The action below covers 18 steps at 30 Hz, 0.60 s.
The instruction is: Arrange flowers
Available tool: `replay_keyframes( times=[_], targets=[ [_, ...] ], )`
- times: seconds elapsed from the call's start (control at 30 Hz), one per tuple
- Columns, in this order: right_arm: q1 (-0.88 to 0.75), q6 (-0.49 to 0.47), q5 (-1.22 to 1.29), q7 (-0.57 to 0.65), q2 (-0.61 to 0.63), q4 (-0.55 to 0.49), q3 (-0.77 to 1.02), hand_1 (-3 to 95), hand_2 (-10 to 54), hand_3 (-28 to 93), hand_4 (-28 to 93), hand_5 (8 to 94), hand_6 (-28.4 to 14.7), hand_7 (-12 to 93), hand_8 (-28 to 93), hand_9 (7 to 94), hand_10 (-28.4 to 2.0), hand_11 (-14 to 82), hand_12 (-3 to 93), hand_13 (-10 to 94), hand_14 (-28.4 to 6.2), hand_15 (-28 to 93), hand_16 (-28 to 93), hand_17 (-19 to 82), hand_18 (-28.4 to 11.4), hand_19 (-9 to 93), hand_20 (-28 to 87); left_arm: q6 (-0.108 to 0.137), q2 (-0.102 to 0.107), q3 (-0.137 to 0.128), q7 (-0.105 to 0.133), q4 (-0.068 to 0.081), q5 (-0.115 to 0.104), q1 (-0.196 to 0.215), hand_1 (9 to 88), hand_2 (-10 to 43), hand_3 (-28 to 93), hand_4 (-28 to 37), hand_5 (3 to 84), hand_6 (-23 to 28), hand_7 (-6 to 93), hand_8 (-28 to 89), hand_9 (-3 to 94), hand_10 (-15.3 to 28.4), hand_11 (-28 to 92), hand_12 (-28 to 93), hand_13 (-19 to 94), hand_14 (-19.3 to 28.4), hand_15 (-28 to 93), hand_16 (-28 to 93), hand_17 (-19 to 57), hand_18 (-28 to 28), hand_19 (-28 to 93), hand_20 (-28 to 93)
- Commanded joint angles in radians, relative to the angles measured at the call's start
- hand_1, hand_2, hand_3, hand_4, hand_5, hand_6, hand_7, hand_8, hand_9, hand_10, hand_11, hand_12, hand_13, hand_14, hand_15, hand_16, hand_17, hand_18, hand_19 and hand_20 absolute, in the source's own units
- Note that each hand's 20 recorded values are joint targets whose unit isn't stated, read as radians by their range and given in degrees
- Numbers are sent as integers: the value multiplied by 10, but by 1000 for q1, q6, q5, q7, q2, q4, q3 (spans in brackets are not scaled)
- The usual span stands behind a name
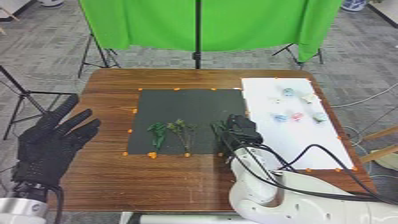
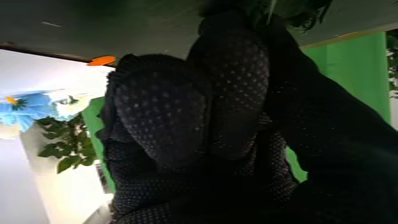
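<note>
The flowers lie on the white sheet [image 1: 306, 145] at the right of the table [image 1: 98, 185], in two loose groups. Farther from the robot are a blue flower [image 1: 288, 92], a white flower [image 1: 309, 98] and a small pale flower [image 1: 275, 100]; nearer are a light blue flower [image 1: 281, 118], a pink flower [image 1: 296, 116] and a pale blue-green flower [image 1: 320, 117]. Which way each bloom faces is too small to tell.

On the dark mat [image 1: 178, 102], a leafy green sprig [image 1: 157, 131] and a thin branching sprig [image 1: 180, 127] lie side by side, their long axes running roughly from the near side to the far side. The branching one's spread tips point away from the robot, its bare stem towards it.

The right hand [image 1: 242, 131] is at the mat's right part, just beside a third green sprig [image 1: 219, 129]; in the right wrist view, greenery [image 2: 306, 12] meets the glove. I cannot tell whether the hand grasps it. The left hand [image 1: 51, 145] is released, its fingers spread, beyond the table's left edge.
</note>
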Motion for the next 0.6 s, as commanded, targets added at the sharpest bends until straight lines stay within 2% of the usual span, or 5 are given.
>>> replay_keyframes(
  times=[0.03, 0.3, 0.37, 0.6],
  targets=[
    [-17, 15, 14, -8, 5, -11, 11, 497, -95, 714, -242, 928, -22, 183, 112, 937, -85, 462, 131, 907, -67, 612, 199, 391, -227, 932, 117, -5, -7, 3, -12, 5, 4, 6, 204, 71, 751, -283, 261, 46, 151, -107, 234, 175, 193, 126, 160, 258, 442, -55, -151, 228, 470, 218],
    [-18, 10, 20, -21, 2, -19, 15, 462, -95, 726, -245, 933, -12, 191, 91, 937, -90, 471, 129, 906, -71, 615, 198, 389, -231, 932, 119, -5, -7, 8, -11, 5, 7, 2, 207, 70, 760, -282, 262, 47, 152, -107, 234, 176, 192, 126, 160, 257, 443, -55, -151, 228, 471, 217],
    [-22, 12, 10, -21, 4, -21, 19, 442, -95, 726, -245, 929, -10, 187, 79, 937, -90, 464, 130, 905, -73, 614, 198, 387, -230, 932, 110, -5, -7, 9, -17, 7, 6, -2, 208, 71, 759, -282, 262, 47, 152, -107, 234, 175, 192, 126, 160, 258, 443, -55, -151, 228, 471, 217],
    [-56, 59, -34, -5, 23, -46, 49, 397, -95, 728, -248, 905, -8, 171, 41, 937, -94, 439, 137, 897, -77, 602, 192, 389, -221, 925, 65, -3, -14, 4, -22, 4, 9, 5, 210, 72, 759, -280, 263, 47, 152, -107, 233, 174, 192, 126, 160, 258, 443, -56, -151, 228, 472, 217]
  ],
)
